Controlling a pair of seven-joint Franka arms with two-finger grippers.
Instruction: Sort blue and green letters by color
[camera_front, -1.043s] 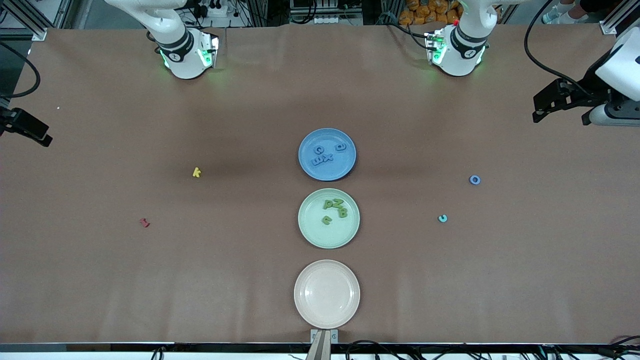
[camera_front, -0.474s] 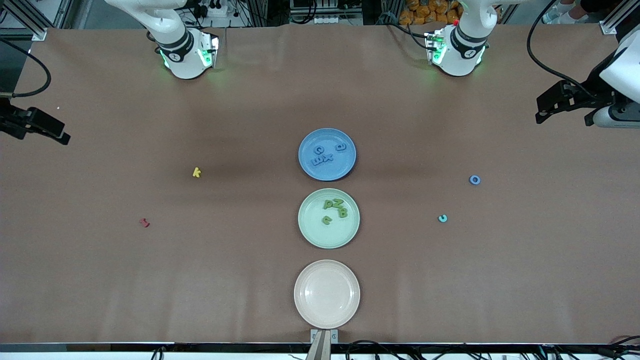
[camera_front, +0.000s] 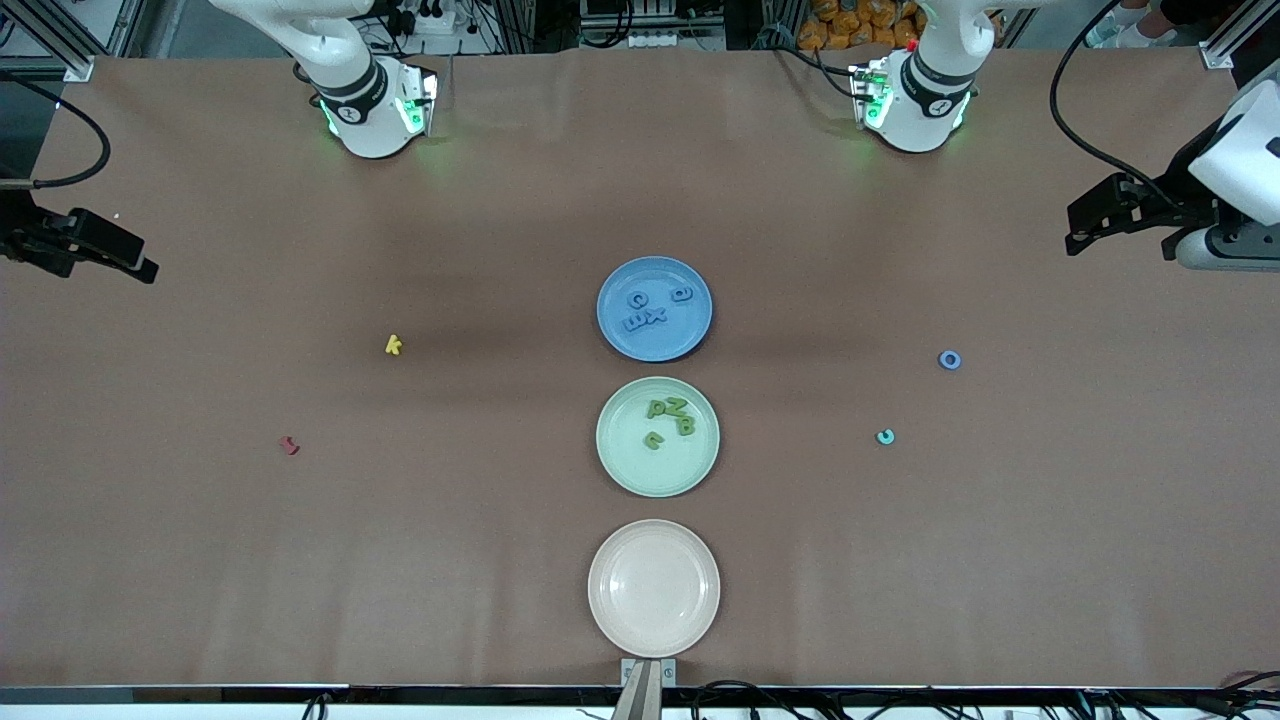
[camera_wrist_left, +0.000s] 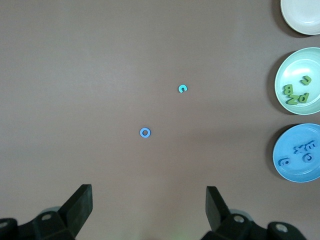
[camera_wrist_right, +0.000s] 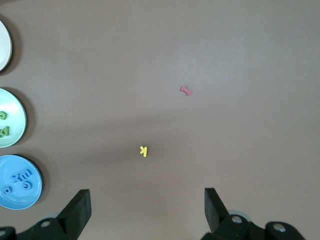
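Several blue letters (camera_front: 644, 319) lie in the blue plate (camera_front: 650, 345), and several green letters (camera_front: 683, 424) lie in the pale green plate (camera_front: 660, 475), which is nearer the front camera. A blue ring-shaped O (camera_front: 949, 359) and a teal c (camera_front: 885, 436) lie loose on the table toward the left arm's end; both show in the left wrist view, the O (camera_wrist_left: 145, 132) and the c (camera_wrist_left: 183, 89). My left gripper (camera_front: 1075, 232) is open and empty, high over its end of the table (camera_wrist_left: 149, 205). My right gripper (camera_front: 140, 265) is open and empty, high over its end (camera_wrist_right: 147, 205).
An empty beige plate (camera_front: 653, 587) sits nearest the front camera. A yellow k (camera_front: 393, 345) and a dark red letter (camera_front: 289, 445) lie toward the right arm's end; they also show in the right wrist view, the k (camera_wrist_right: 143, 151) and the red letter (camera_wrist_right: 186, 90).
My right gripper has shifted a little inward from its table end. My left gripper has barely moved. The letters and plates have not moved.
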